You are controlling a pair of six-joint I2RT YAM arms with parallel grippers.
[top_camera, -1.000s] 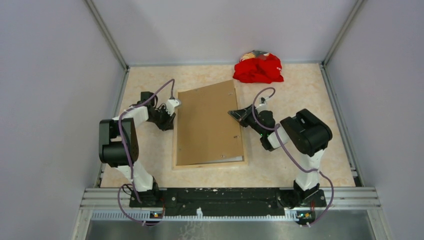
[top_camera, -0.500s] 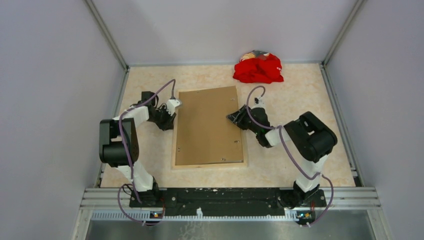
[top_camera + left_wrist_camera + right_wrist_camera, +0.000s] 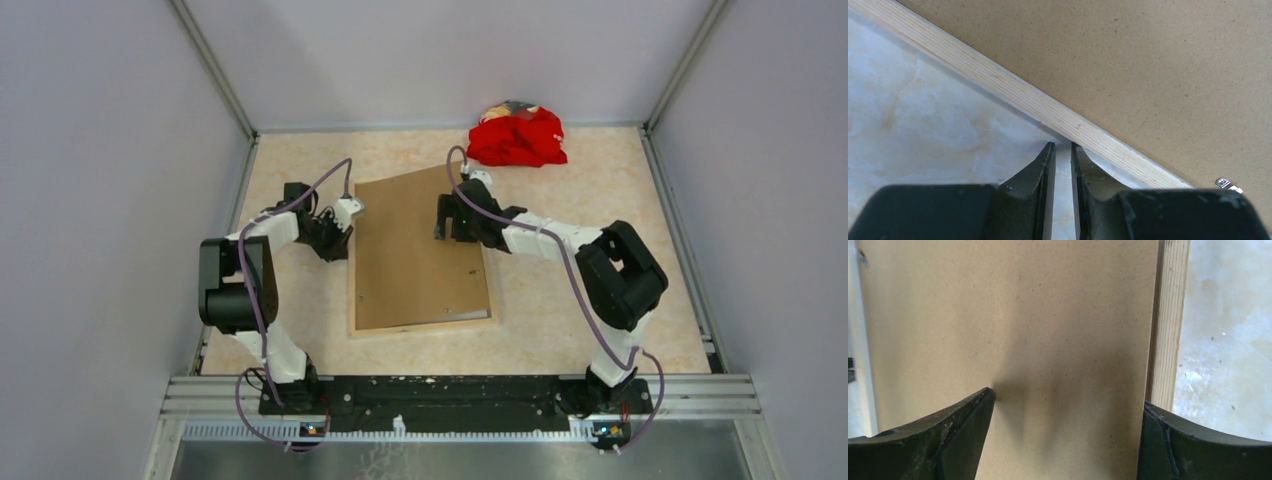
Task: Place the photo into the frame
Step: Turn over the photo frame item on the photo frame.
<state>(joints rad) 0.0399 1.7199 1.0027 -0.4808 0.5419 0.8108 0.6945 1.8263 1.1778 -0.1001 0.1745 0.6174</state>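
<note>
The frame lies flat mid-worktop, wood back up. Its long axis runs from the arms towards the far wall, and a brown backing board lies on it. Left gripper sits at the left rail, fingers a slit apart, holding nothing. Right gripper gapes wide over the board.

Bright, even light; soft shadows

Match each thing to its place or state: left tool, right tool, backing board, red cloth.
1. left tool
2. right tool
3. backing board
4. red cloth

a. at the table's far edge
b. jaws wide, over the board
c. lying on the frame
d. jaws a slit apart, beside the frame's rail

Pairs: 1-d, 2-b, 3-c, 4-a
</note>
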